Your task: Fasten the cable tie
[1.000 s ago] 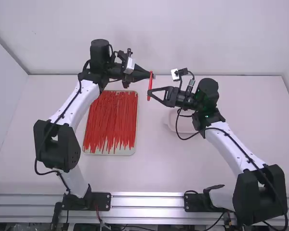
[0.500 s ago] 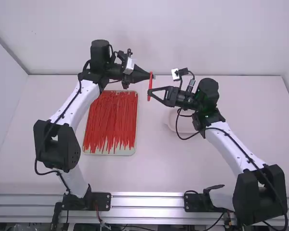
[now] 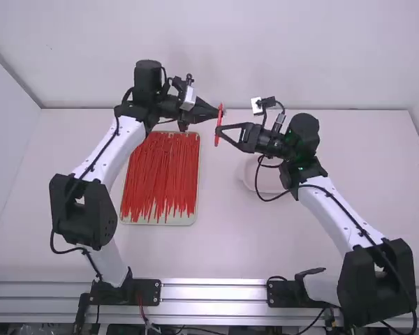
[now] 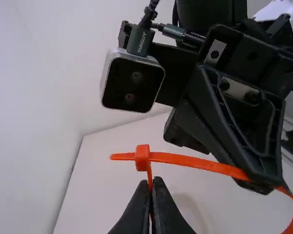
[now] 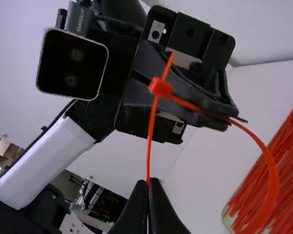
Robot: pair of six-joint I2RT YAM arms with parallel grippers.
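Note:
A red cable tie (image 3: 218,125) hangs in the air above the back middle of the table, held between both grippers. My left gripper (image 3: 215,114) is shut on the strap just below the tie's square head (image 4: 142,157), its fingers (image 4: 158,195) pinched together. My right gripper (image 3: 221,132) is shut on the thin tail (image 5: 149,146), which runs up through the head (image 5: 159,87). The rest of the strap (image 5: 263,165) curves round in a loop. The two grippers nearly touch, tip to tip.
A flat tray (image 3: 190,220) with dozens of loose red cable ties (image 3: 160,174) lies on the table under the left arm. A white container (image 3: 253,180) sits beneath the right arm's wrist. The table's right half is otherwise bare.
The two grippers have drawn closer together. The left gripper has tilted down a little and the right one has risen toward it, so less of the tie shows between them.

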